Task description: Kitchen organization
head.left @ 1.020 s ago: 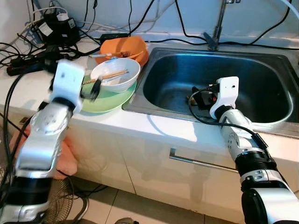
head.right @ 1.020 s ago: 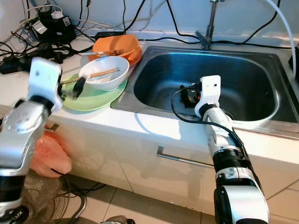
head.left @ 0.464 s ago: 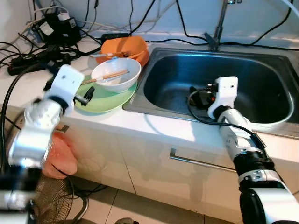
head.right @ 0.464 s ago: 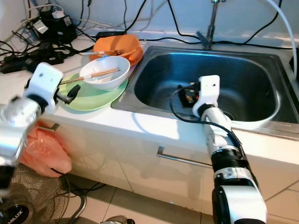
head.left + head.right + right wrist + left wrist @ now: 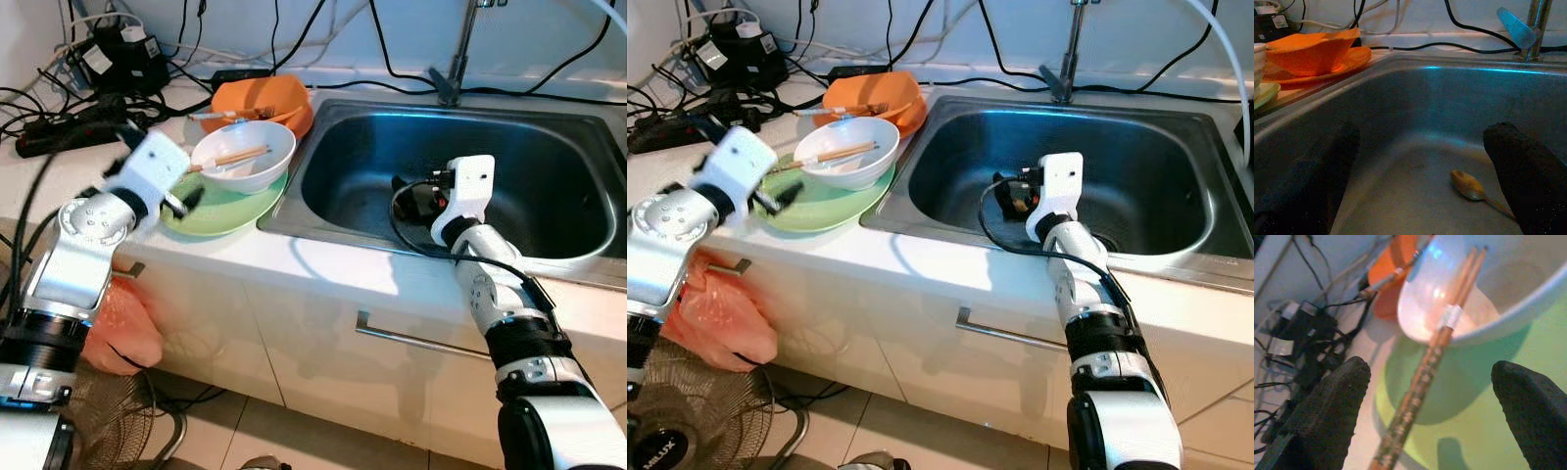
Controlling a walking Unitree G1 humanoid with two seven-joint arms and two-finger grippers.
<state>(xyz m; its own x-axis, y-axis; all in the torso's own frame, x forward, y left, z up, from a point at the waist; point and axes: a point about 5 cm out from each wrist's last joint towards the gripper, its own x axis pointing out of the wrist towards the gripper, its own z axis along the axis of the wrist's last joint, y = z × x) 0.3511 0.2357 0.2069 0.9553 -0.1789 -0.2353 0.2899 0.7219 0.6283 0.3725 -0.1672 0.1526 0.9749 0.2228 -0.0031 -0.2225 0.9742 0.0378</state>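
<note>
Left gripper lining up on the chopsticks in the white bowl

The left gripper, fingers spread wide and holding nothing, hovers at the green plate near the worktop's front edge, straddling the chopsticks that lean out of the bowl; the next move looks like closing on them. The right gripper hangs in the sink, fingers apart, above a spoon on its floor

Both grippers' fingers spread (nothing held).
</note>
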